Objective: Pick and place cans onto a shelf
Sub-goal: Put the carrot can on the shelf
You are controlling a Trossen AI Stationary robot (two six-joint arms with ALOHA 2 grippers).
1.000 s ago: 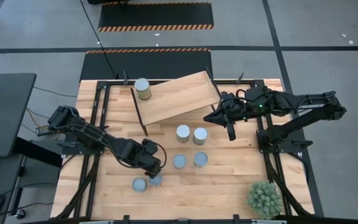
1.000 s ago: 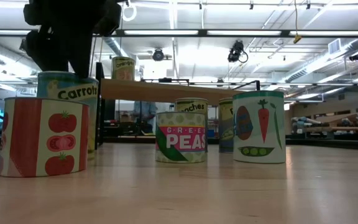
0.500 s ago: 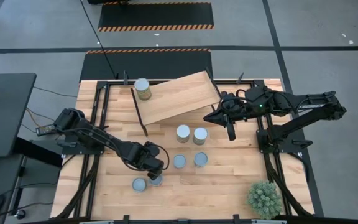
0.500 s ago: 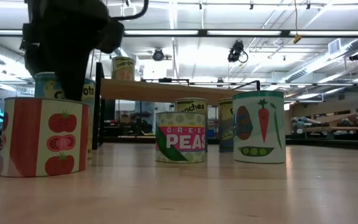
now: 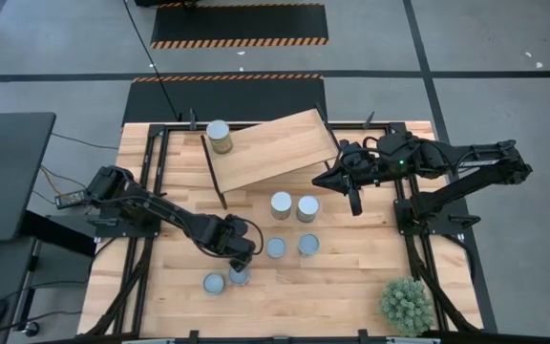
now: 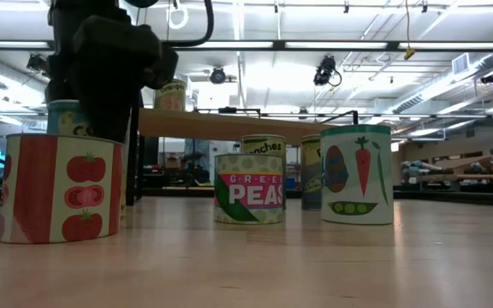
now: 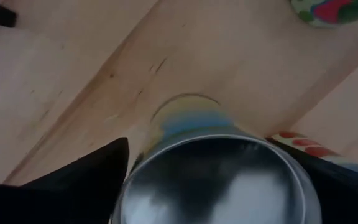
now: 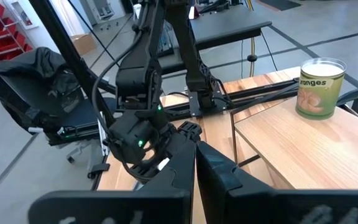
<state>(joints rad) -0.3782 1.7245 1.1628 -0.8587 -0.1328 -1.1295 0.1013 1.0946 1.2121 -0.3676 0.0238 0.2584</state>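
Observation:
Several cans stand on the wooden table; one more, labelled oranges [image 5: 218, 137], stands on the light-wood shelf [image 5: 280, 148] at the back. My left gripper [image 5: 241, 260] points down, open, over the carrots can [image 7: 216, 177] near the front left. One finger [image 7: 86, 180] stands on each side of its silvery top. In the low view the gripper [image 6: 105, 81] hides most of that can [image 6: 62, 118], which is behind a tomato can [image 6: 58, 188]. My right gripper [image 5: 354, 203] hangs shut and empty above the table, by the shelf's right end. My left gripper comes at the carrots can from above, its two fingers on either side of the can's upper rim [image 7: 135, 180]. Whether the fingers touch the wall, I cannot tell. The can stands upright on the table.
The tomato can [image 5: 214, 284] stands close beside the carrots can on the left. Two short cans [image 5: 275, 247] [image 5: 308, 245] and two taller ones [image 5: 281, 205] [image 5: 307, 208] stand mid-table. A green spiky plant [image 5: 407, 304] sits at the front right corner.
My left gripper has come down over the carrots can and shifted slightly toward the table's right edge, so its fingers now stand around the can's top. The cans have kept still.

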